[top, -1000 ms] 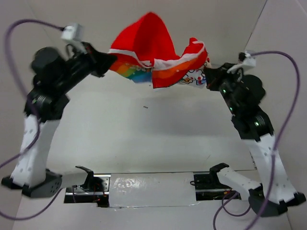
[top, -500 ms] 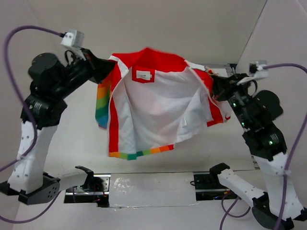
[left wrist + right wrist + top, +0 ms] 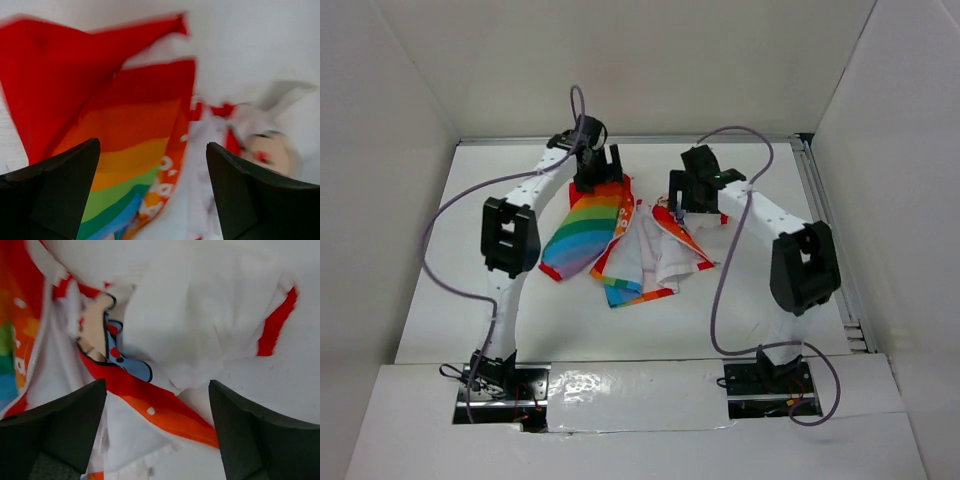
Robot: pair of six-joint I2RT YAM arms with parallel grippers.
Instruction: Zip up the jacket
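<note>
White bench [image 3: 520,330] carries the jacket [image 3: 582,232] crumpled, front open, directly beneath left claw [image 3: 600,172] and right claw [image 3: 685,195], both spread apart and empty; step judged as laying-out, next move requiring flattened front panels and located zipper ends.

We see a white table [image 3: 740,300] filling the middle of the overhead frame, boxed in by plain white walls: a back wall [image 3: 650,70] across the top, a left wall [image 3: 370,200] and a right wall [image 3: 900,200]. A thin metal rail [image 3: 848,300] runs down the table's right edge. At the bottom centre lies a glossy, reflective panel [image 3: 635,385], and below it a white board [image 3: 620,455] spans the lower frame.
</note>
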